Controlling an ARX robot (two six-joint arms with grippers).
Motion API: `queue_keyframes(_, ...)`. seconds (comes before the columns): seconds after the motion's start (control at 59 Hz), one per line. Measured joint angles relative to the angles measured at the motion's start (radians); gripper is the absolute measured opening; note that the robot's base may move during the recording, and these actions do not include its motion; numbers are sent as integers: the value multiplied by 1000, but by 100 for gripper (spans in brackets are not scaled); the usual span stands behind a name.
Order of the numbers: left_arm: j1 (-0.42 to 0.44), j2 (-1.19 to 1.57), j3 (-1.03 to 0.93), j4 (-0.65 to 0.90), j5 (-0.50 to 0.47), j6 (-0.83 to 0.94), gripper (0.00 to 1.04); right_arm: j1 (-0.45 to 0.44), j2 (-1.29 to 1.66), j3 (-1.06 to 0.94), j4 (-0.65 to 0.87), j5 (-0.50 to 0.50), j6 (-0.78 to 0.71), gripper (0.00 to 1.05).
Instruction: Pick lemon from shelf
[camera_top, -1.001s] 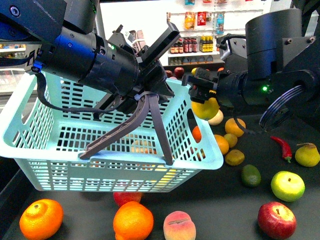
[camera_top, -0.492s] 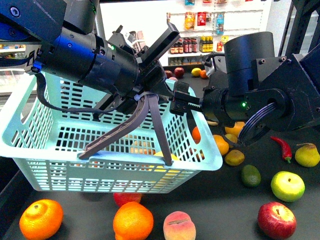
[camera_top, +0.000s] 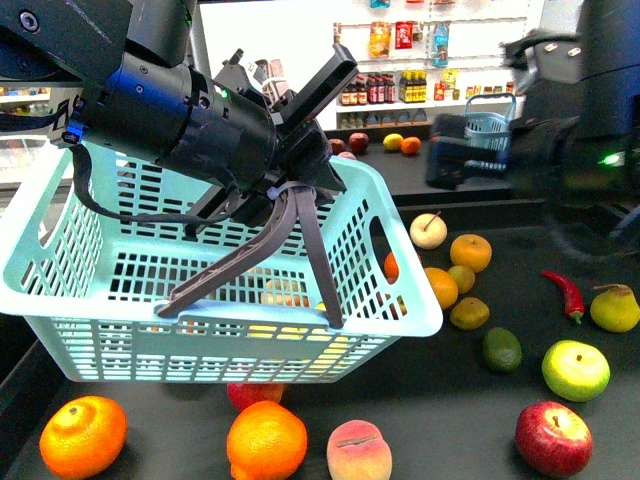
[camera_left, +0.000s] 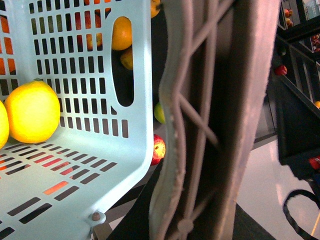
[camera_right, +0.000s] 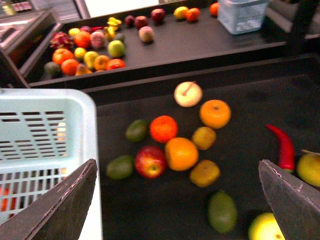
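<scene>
Lemon (camera_left: 32, 111): inside light blue basket (camera_left: 125, 150). Judged light, firm, smooth-skinned, likely slippery; best gripped across its middle. Right end effector (camera_right: 177, 165): wide open, empty. Left end effector (camera_top: 295, 180): clamped on basket handle (camera_top: 250, 260).

a pale blue slotted basket (camera_top: 120, 335) hangs tilted in the air. just below its front edge sit an orange (camera_top: 83, 436), a second orange (camera_top: 266, 441) and a peach (camera_top: 358, 452). off to the right lie a red apple (camera_top: 553, 439), a yellow-green apple (camera_top: 575, 370), an avocado (camera_top: 502, 350), a red chili (camera_top: 565, 295) and a pear (camera_top: 614, 308).
</scene>
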Motion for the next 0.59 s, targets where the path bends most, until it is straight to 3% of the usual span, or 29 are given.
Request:
queue_keyframes(0.254,0,0,0,0,4,0,14,-3,-357,-397,79,141,-65,97)
queue_keyframes(0.475,0,0,0,0,-1,0,14,69,-717,-660,-62,281,-61,97)
queue_keyframes(0.594,0,0,0,0,2,0,14,69,-893,-801,53,61,-120,79)
